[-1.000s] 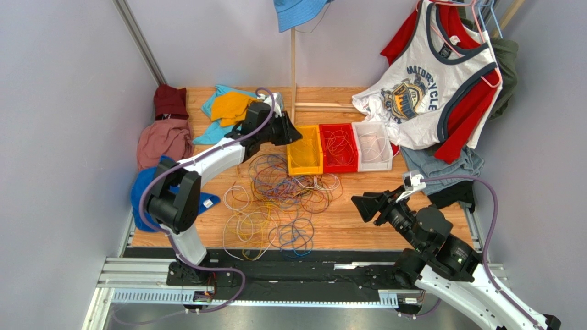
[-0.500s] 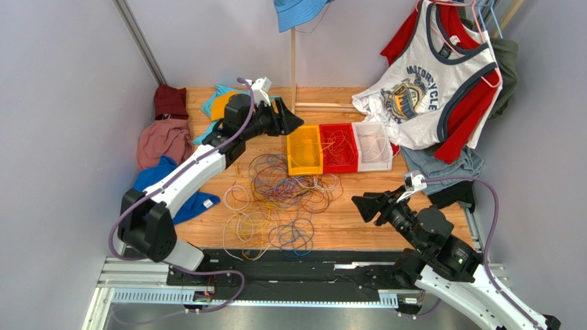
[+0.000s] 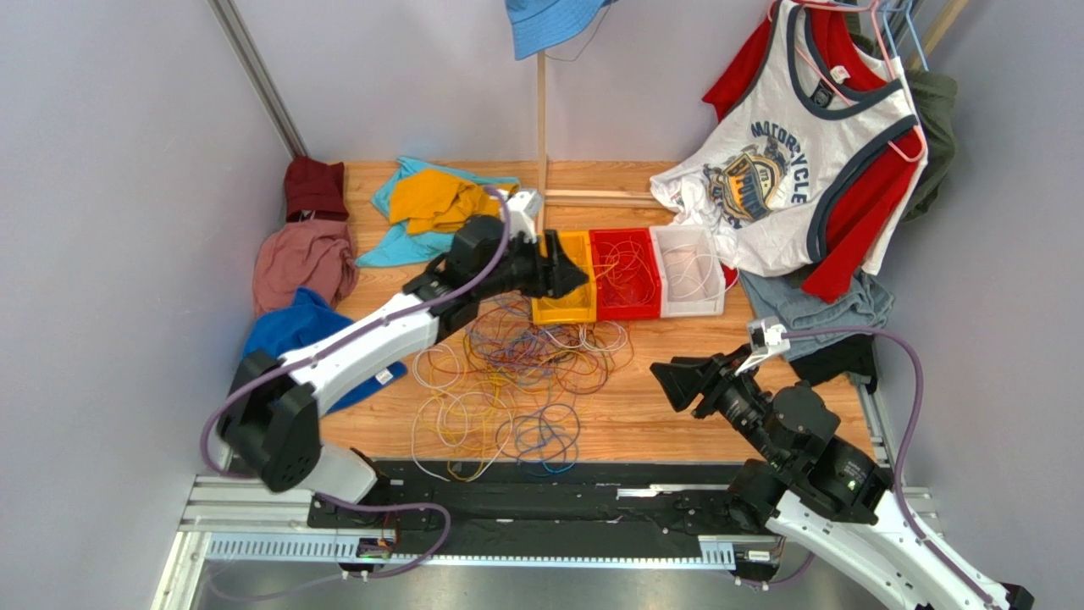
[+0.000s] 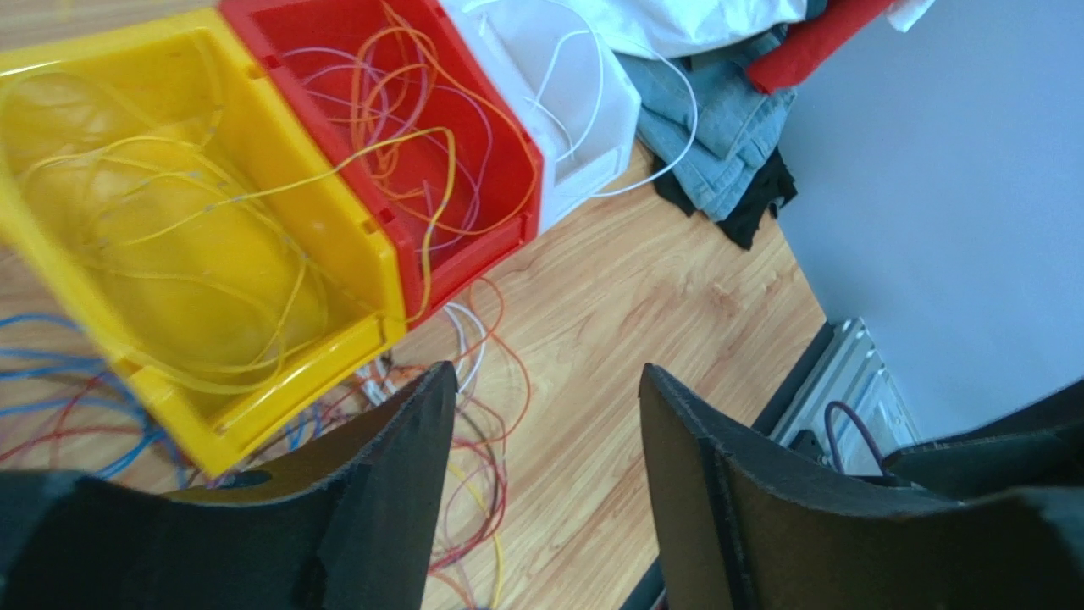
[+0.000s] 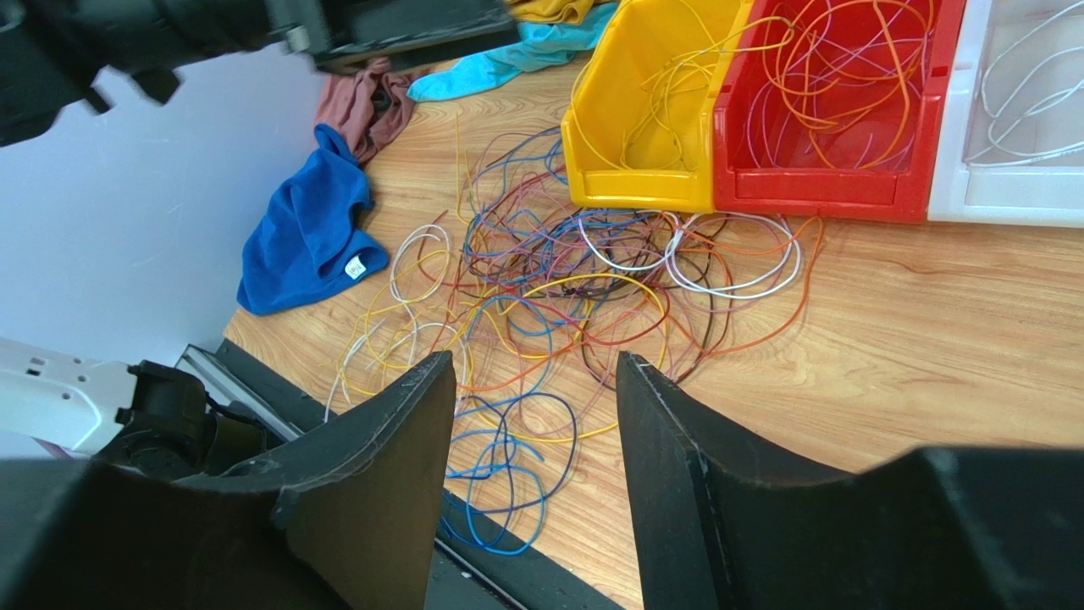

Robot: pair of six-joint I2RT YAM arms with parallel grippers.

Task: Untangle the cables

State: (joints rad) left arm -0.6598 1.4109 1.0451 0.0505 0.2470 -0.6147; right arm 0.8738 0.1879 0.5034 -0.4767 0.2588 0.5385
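A loose tangle of thin cables (image 3: 515, 381) in white, yellow, orange, purple, blue and red lies on the wooden table, and shows in the right wrist view (image 5: 560, 305). My left gripper (image 3: 573, 273) is open and empty, held above the near end of the yellow bin (image 3: 565, 282); its wrist view looks down on the bin (image 4: 191, 242) with yellow cables inside. My right gripper (image 3: 672, 381) is open and empty, held above the table to the right of the tangle.
A red bin (image 3: 626, 271) holds orange and purple cables; a white bin (image 3: 691, 270) holds white ones. Clothes lie at the back left (image 3: 426, 203) and left (image 3: 299, 254), a blue cloth (image 3: 286, 333) by the left arm. Shirts (image 3: 789, 153) hang at the right.
My left arm has shifted a little and risen, and its gripper now hangs over the yellow bin. The right arm has not moved.
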